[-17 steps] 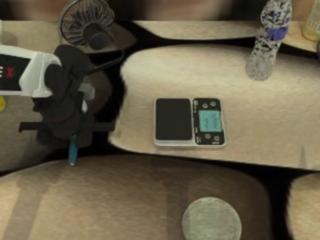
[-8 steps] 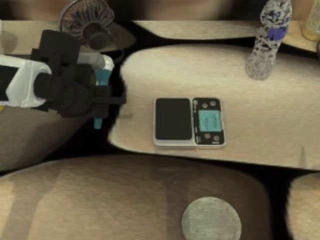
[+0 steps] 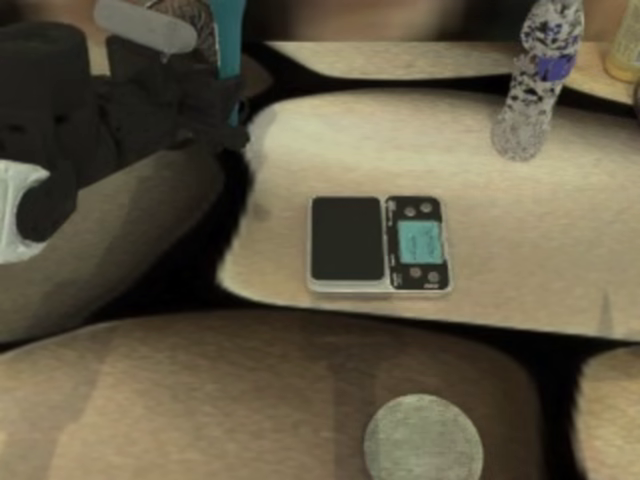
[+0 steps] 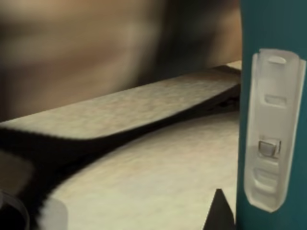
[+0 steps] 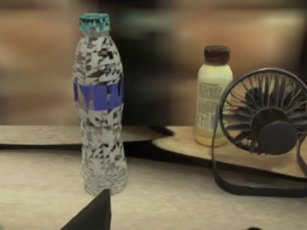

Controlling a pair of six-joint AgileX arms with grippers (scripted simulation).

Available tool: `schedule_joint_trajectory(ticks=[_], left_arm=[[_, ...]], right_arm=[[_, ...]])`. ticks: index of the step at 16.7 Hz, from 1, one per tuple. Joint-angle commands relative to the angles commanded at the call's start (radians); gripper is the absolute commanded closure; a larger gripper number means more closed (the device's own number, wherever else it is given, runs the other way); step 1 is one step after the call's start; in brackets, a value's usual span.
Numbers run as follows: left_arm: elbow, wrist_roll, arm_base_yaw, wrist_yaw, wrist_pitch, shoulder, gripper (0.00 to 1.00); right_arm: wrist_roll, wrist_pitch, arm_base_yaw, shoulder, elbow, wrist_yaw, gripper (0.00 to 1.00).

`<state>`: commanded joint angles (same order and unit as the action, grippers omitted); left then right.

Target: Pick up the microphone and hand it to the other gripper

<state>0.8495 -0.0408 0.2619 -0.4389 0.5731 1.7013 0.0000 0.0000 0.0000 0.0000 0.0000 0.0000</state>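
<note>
The microphone (image 3: 228, 45) shows in the top view as a teal handle standing upright at the far left, lifted off the table. My left gripper (image 3: 212, 98) is shut on it, and the black arm fills the corner around it. In the left wrist view the teal handle (image 4: 273, 52) with its white switch strip (image 4: 271, 143) is very close, with one black fingertip (image 4: 219, 213) right against it. The other gripper, my right gripper (image 5: 175, 226), is out of the top view. In its wrist view it is open, with one fingertip (image 5: 96, 211) above the table.
A digital scale (image 3: 378, 243) lies at the table's middle. A clear water bottle (image 3: 530, 80) and a yellow bottle (image 3: 625, 40) stand at the far right. A black desk fan (image 5: 266, 124) stands at the back. A round grey pad (image 3: 423, 438) lies near the front.
My left gripper has risen with the microphone, from low at the left of the table up and toward the far left. The handle now hangs clear of the surface.
</note>
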Motion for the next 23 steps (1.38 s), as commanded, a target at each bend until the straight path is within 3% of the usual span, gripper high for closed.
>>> schedule_joint_trajectory(ticks=[5,12,15,20,23], left_arm=[[-0.076,0.055,-0.014,-0.107,0.226,-0.099,1.0],[-0.077,0.059,-0.007,-0.11,0.242,-0.105,1.0],[-0.086,0.045,0.062,-0.041,0.275,-0.104,1.0],[-0.121,0.0,0.273,0.19,0.365,-0.112,1.0],[-0.136,-0.019,0.357,0.276,0.402,-0.123,1.0]], right_arm=[[0.0,0.0,0.0,0.0,0.0,0.0,0.0],[0.0,0.0,0.0,0.0,0.0,0.0,0.0],[0.0,0.0,0.0,0.0,0.0,0.0,0.0],[0.0,0.0,0.0,0.0,0.0,0.0,0.0],[0.0,0.0,0.0,0.0,0.0,0.0,0.0]])
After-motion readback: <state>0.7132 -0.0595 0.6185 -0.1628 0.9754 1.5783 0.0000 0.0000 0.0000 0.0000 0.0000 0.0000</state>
